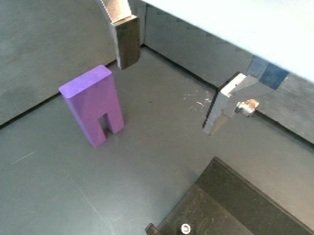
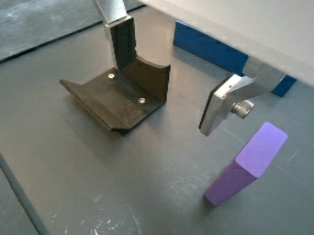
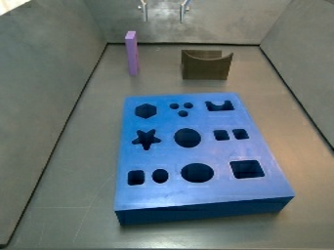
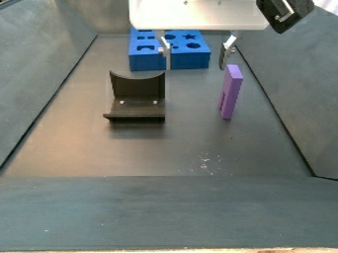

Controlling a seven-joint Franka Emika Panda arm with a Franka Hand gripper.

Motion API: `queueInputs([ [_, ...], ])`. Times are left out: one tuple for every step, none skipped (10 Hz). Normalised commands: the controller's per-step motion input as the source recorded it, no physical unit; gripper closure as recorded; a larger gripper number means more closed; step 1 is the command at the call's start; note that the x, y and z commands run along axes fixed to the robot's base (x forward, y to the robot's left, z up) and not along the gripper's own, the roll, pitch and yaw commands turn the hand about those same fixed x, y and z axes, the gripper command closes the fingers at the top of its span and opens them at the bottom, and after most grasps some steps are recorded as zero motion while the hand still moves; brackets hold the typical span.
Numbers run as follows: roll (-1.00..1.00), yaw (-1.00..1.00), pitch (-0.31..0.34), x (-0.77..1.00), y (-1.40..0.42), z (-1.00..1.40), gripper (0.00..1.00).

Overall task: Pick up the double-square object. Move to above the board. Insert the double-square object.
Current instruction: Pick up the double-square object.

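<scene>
The board (image 3: 196, 156) lay flat near the desk's (image 3: 78, 146) front edge. Behind it, the double-square object (image 3: 132, 52) stood upright toward the far left corner, beside the fixture (image 3: 205, 63). The end effector (image 1: 178, 78) hung above with fingers (image 1: 225, 106) spread wide, holding nothing.

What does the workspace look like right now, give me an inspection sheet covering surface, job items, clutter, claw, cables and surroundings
Surface: dark grey floor, a few light scuff marks.
Job's things: double-square object stands upright on the floor, not held; board lies flat, holes unfilled.
Clutter: nothing seen apart from the fixture, standing between the block's side and the opposite wall.
Claw: claw open, above the floor, apart from the purple block, nothing between the fingers.
Cables: nothing seen.
Surroundings: grey walls enclose the floor.
</scene>
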Motion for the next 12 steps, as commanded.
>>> queueInputs([
  [0.0,-0.04,0.0,-0.18,0.0,0.0,0.0],
  [0.0,0.0,0.0,0.0,-0.02,0.0,0.0],
  [0.0,0.0,-0.02,-0.18,-0.04,0.0,0.0],
  [0.0,0.0,-0.023,-0.25,-0.01,0.0,0.0],
  [-0.01,0.0,-0.151,-0.53,-0.06,0.0,0.0],
  [0.0,0.0,-0.166,-0.59,-0.08,0.02,0.0],
  [-0.02,0.0,-0.26,-0.6,-0.16,0.0,0.0],
  [0.0,0.0,-0.317,-0.56,-0.23,0.0,0.0],
  [-0.01,0.01,-0.329,-0.46,-0.23,-0.05,0.0],
  [0.0,0.03,-0.214,-0.3,-0.16,-0.18,0.0],
  [0.08,0.05,-0.054,-0.13,-0.09,-0.29,0.0],
  [0.16,0.02,0.0,-0.03,-0.07,-0.4,0.0],
])
